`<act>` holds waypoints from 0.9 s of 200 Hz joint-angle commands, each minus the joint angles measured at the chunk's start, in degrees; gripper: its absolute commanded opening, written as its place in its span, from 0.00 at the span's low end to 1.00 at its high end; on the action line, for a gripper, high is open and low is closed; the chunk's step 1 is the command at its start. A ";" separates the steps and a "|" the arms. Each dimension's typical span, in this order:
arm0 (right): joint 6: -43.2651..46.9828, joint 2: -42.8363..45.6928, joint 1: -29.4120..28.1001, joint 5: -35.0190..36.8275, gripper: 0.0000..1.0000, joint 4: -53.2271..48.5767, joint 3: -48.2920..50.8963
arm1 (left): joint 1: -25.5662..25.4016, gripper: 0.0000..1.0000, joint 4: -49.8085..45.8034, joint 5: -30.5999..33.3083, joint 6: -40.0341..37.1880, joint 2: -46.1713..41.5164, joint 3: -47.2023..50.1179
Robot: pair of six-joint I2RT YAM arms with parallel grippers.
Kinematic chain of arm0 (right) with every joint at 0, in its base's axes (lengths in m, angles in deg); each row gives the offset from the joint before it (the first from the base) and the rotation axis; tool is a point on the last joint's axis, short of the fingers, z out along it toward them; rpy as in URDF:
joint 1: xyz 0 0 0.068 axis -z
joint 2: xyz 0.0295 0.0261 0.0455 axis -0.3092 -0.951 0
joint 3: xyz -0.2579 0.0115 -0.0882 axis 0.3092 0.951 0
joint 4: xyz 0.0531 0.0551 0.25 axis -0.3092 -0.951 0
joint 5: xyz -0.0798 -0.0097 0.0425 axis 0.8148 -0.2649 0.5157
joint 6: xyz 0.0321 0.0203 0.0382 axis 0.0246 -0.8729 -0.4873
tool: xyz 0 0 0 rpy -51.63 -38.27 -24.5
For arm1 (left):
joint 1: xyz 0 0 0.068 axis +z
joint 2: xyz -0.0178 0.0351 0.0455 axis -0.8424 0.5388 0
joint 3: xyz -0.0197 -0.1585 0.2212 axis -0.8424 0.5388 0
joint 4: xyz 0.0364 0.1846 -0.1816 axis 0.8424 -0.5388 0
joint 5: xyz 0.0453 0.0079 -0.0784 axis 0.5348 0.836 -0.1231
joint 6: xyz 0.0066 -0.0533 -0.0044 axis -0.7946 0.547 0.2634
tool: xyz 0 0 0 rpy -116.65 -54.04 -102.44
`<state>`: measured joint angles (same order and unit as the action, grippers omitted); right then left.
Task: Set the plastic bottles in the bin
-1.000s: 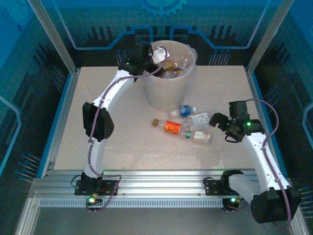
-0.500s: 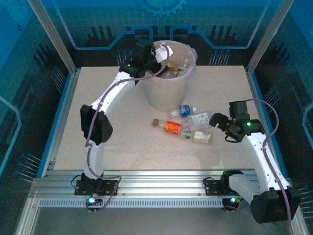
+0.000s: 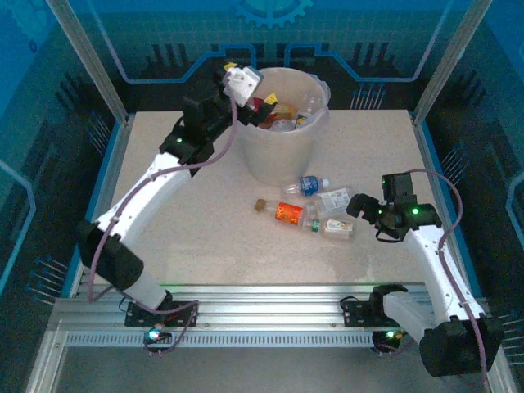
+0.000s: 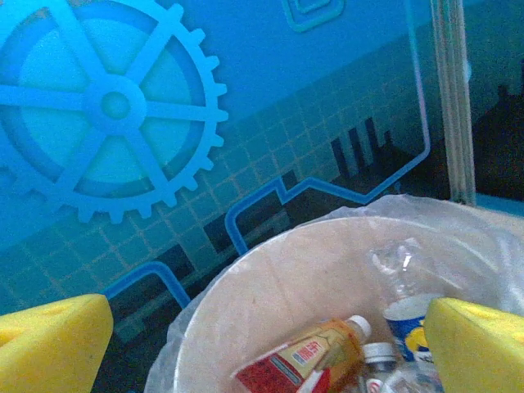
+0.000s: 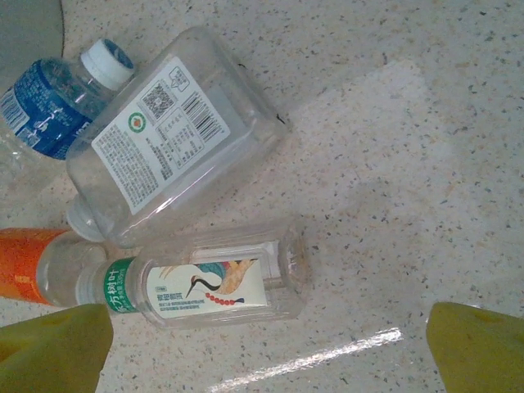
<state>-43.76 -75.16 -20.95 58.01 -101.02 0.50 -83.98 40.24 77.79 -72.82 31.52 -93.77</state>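
Blue panels with a gear motif [image 4: 106,106] wall in a pale speckled surface [image 3: 180,205], where four bottles lie loose in a cluster in front of the bin [image 3: 278,155]. More bottles are already inside it. The right claw [image 3: 359,205] hangs wide and empty just beside the cluster, while the left claw [image 3: 243,80], also wide and empty, is up at the bin's left rim, well apart from the loose bottles. That makes the right arm plainly the nearer one. In the right wrist view the crane bottle [image 5: 213,282] lies directly between the yellow fingers [image 5: 53,348]. Its long axis runs from one finger toward the other, and its green cap points at the orange bottle [image 5: 24,266], touching it or very nearly. Since the fingers span its length rather than its width, I judge the wrist should turn before closing. Above it lies the flat bottle [image 5: 172,135], tilted, with its neck near the crane bottle's cap, and the blue bottle [image 5: 57,94] with a white cap sits beyond that. Legible marks are few:

- **Crane bottle:** a drawn crane with a row of red dots on its label.
- **Flat bottle:** a QR code, a barcode and a round green-and-orange mark.

All fine print is too small to read, as is the print on the red bottle [image 4: 307,360] in the bin.
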 commanded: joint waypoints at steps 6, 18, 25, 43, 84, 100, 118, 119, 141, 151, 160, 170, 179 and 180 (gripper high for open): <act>2.46 -1.87 0.58 -3.71 1.00 1.28 0.51 | -0.85 0.99 3.06 -0.55 11.11 -7.42 7.91; 3.25 -3.13 0.57 -5.76 1.00 2.27 0.83 | -1.95 0.99 2.75 1.90 14.06 -10.64 12.22; 3.77 -3.86 0.44 -7.42 1.00 3.16 0.95 | -2.89 0.99 2.99 3.50 15.85 -12.37 14.86; 5.04 -5.70 0.29 -11.30 1.00 6.13 1.53 | -5.58 0.99 3.28 7.30 19.64 -16.59 21.56; 7.59 -10.41 -0.39 -14.45 1.00 10.55 1.88 | -12.50 0.99 3.63 12.79 24.23 -20.84 33.74; 8.23 -12.16 -0.55 -14.41 1.00 11.53 2.00 | -14.52 0.99 4.98 13.10 24.55 -21.52 37.43; 8.59 -13.93 -0.69 -14.71 1.00 12.59 2.05 | -16.14 0.99 6.41 13.95 24.82 -22.56 41.33; 8.68 -14.00 -0.67 -14.71 1.00 12.66 2.03 | -16.26 0.99 6.47 14.04 24.85 -22.56 41.54; 9.10 -15.69 -1.16 -14.84 1.00 13.97 2.20 | -17.55 0.99 7.62 15.72 26.99 -23.53 45.25; 9.21 -16.43 -1.43 -14.96 1.00 14.51 2.20 | -17.87 0.99 8.58 16.27 28.64 -23.64 46.93; 9.45 -17.06 -1.84 -14.87 1.00 14.99 2.25 | -18.19 0.99 9.81 16.52 30.13 -23.47 48.57; 9.64 -17.72 -2.21 -14.88 1.00 15.52 2.11 | -18.53 0.99 11.30 16.46 31.67 -22.94 50.20; 9.93 -18.39 -2.58 -14.83 1.00 15.81 1.65 | -19.15 0.99 13.08 16.66 32.49 -22.24 51.89; 10.01 -18.47 -2.68 -14.82 1.00 15.86 1.57 | -19.27 0.99 13.28 16.72 32.55 -22.19 52.13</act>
<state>-35.55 -92.05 -22.22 44.31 -87.27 2.01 -101.95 47.25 92.37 -45.02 9.36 -45.18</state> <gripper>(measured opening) 0.997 0.990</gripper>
